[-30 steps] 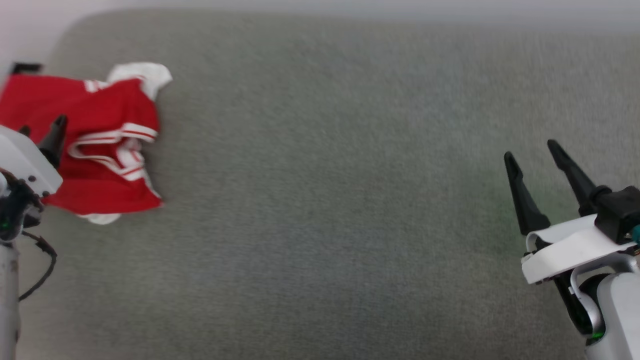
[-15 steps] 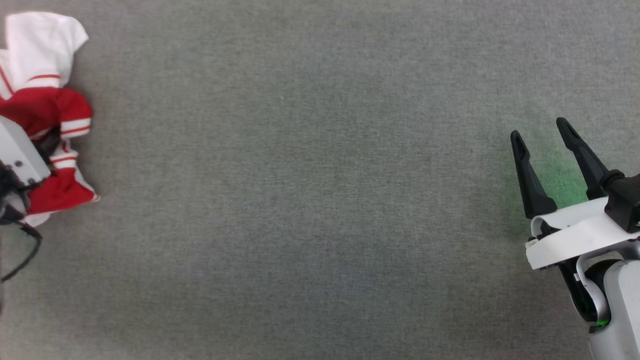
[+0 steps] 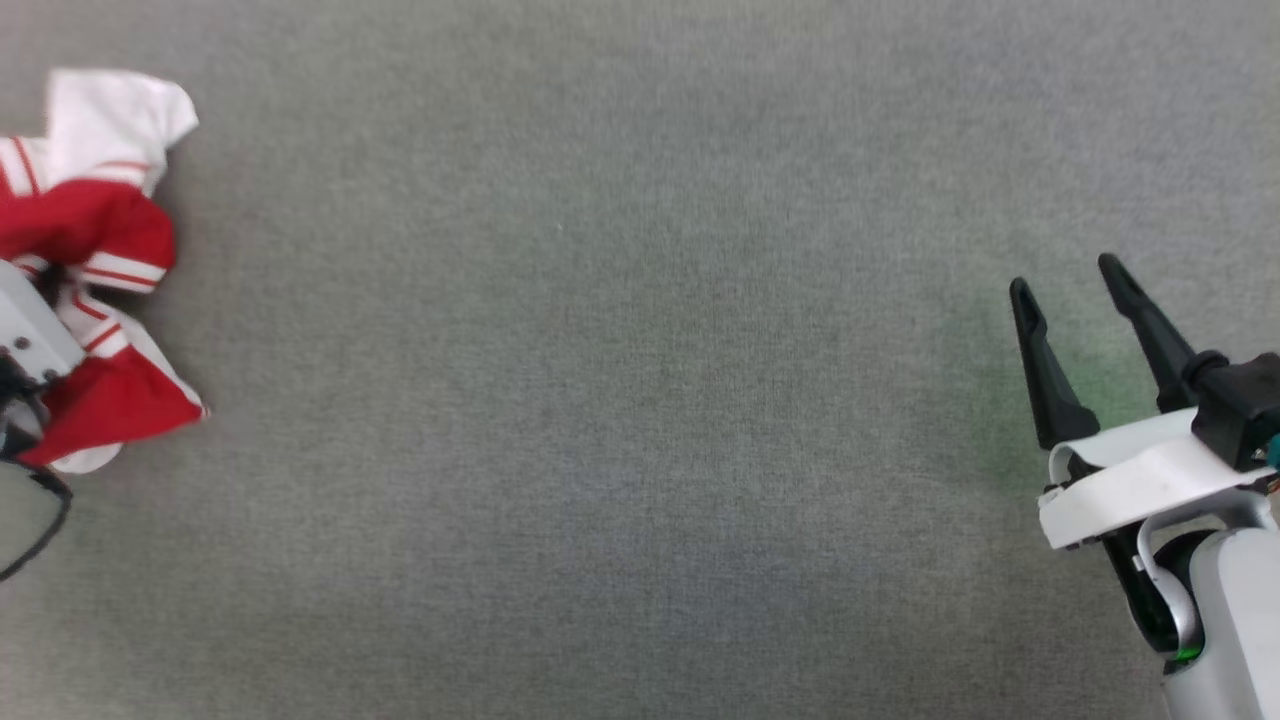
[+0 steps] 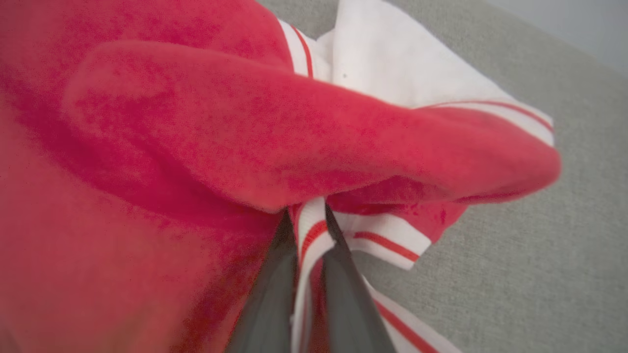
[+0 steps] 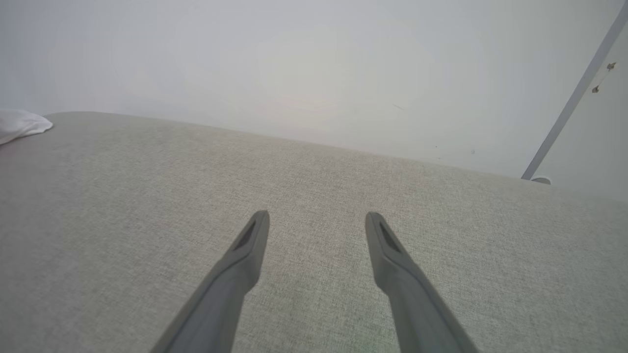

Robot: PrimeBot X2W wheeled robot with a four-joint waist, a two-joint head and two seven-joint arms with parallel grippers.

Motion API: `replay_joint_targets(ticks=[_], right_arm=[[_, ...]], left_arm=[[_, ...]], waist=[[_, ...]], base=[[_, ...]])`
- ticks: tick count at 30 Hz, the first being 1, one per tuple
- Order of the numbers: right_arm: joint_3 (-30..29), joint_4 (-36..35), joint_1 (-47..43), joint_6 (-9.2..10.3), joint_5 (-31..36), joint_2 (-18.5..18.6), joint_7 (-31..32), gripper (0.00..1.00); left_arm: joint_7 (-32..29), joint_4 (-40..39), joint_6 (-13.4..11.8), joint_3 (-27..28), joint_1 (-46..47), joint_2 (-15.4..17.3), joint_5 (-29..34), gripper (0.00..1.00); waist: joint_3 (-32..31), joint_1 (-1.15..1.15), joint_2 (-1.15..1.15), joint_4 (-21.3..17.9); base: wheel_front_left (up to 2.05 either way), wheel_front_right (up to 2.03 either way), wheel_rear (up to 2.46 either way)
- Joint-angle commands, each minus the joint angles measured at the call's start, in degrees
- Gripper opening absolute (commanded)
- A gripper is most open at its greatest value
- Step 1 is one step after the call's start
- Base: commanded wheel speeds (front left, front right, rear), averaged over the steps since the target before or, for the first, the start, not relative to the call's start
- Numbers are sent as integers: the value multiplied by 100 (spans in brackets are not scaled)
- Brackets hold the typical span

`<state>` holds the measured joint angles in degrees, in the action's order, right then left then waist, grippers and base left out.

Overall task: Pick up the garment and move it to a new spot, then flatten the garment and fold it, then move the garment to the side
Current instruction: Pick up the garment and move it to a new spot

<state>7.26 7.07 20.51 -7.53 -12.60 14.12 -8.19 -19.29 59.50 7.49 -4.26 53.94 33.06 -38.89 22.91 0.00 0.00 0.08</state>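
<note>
The garment [image 3: 95,220], a crumpled red T-shirt with white sleeves and striped trim, lies bunched at the far left of the grey surface. In the left wrist view the same garment [image 4: 196,137] bulges right in front of the camera. My left gripper [image 4: 308,223] is shut on a white, red-striped fold of it, the fabric pinched between both dark fingers. In the head view that arm's pale wrist [image 3: 25,335] covers part of the cloth. My right gripper [image 3: 1065,280] hovers open at the lower right, far from the garment, nothing between its fingers [image 5: 245,250].
The grey fabric surface [image 3: 620,400] stretches wide between the two arms. Its far edge meets a pale wall [image 5: 314,73]. A white corner of cloth [image 5: 19,125] shows at the far left of the right wrist view. A black cable [image 3: 40,520] loops under the left wrist.
My left gripper has closed onto the striped fold of the garment. The head camera tilted down and shifted, so the picture moved. The right gripper stayed open in much the same place.
</note>
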Motion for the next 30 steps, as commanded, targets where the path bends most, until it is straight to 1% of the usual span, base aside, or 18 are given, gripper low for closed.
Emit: replay_joint_targets(ticks=[1,3,4,9,17,24,30], right_arm=[[10,53,-93,8,-31,-21,-39,100],[15,134,-166,8,-35,-33,-66,100],[15,134,-166,8,-35,-33,-66,100],[62,278,-350,8,-76,-90,-105,100],[88,437,-649,8,-159,-165,-161,100],[53,508,-839,8,-219,-238,-215,100],[-30,511,-923,8,-216,-274,-267,100]], left_arm=[[150,-140,-14,-68,-86,95,-66,0],[353,-326,-13,-183,-131,192,-60,0],[353,-326,-13,-183,-131,192,-60,0],[706,-774,-13,-423,-247,418,-109,0],[928,-1731,-12,-743,-323,790,4,0],[567,-2760,-35,-856,-509,1054,-42,0],[109,-3896,-262,-814,-820,1273,-151,0]], waist=[[-373,0,0,78],[-576,0,0,129],[-576,0,0,129],[-1108,0,0,243],[-1819,0,0,419],[-2225,0,0,461],[-2392,0,0,282]], base=[[0,0,0],[0,0,0],[0,0,0],[0,0,0],[0,0,0],[0,0,0],[0,0,0]])
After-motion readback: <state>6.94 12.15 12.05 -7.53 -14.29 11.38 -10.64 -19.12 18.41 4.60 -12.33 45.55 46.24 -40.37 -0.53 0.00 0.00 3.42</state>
